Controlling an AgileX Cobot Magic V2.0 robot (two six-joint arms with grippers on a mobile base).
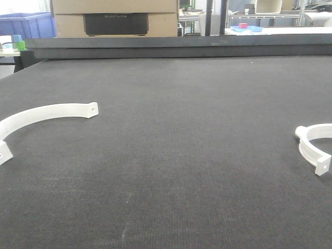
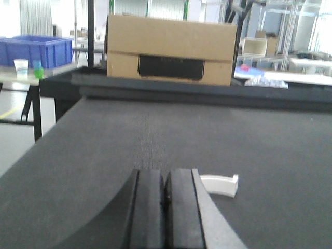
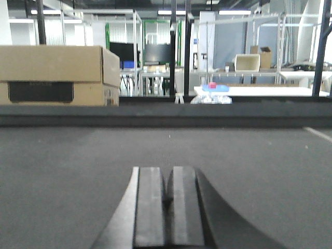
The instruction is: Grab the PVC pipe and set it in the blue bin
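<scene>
Two PVC pieces — left piece (image 1: 46, 111), right piece (image 1: 305, 150); one blue bin (image 1: 26, 25).

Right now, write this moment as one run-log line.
left gripper: shut, empty | right gripper: shut, empty | left pipe piece: on table | right pipe piece: on table | blue bin: back left

left claw (image 2: 165, 179) closed, PVC piece (image 2: 220, 185) apparently beside

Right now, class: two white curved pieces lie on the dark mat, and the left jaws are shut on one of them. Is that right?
No. The left jaws are shut, but on nothing: the left wrist view shows a white curved piece lying free on the dark mat just beyond them. Two pieces do lie on the mat.
</scene>
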